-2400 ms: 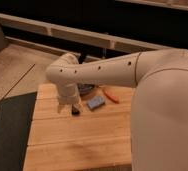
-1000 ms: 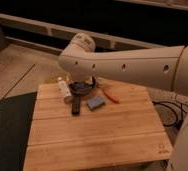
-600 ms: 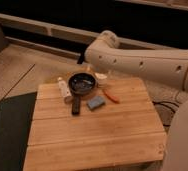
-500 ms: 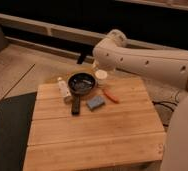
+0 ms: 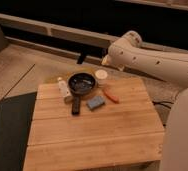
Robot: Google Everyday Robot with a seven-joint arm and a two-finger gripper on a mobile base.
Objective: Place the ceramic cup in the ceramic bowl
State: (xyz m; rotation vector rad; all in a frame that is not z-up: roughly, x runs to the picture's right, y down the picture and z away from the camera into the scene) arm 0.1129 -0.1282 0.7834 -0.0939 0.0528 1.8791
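The ceramic cup (image 5: 101, 75), small and cream-white, stands upright on the wooden table's far edge, just right of the ceramic bowl. The bowl (image 5: 82, 83) is round, glossy and dark, and looks empty. My white arm (image 5: 152, 57) reaches in from the right. Its bent end hangs behind and a little above the cup. My gripper (image 5: 106, 61) is at that end, mostly hidden by the arm, just beyond the table's far edge. It holds nothing that I can see.
A slim white bottle (image 5: 63, 89) stands left of the bowl. A dark bar (image 5: 75, 105), a blue sponge (image 5: 95, 102) and an orange-red item (image 5: 111, 95) lie in front of it. The table (image 5: 92, 140) stretches bare toward me. A dark mat (image 5: 7, 130) lies left.
My arm has swung from over the table's left side to the right and back, uncovering the bowl, cup and small items. The things on the table have not moved.
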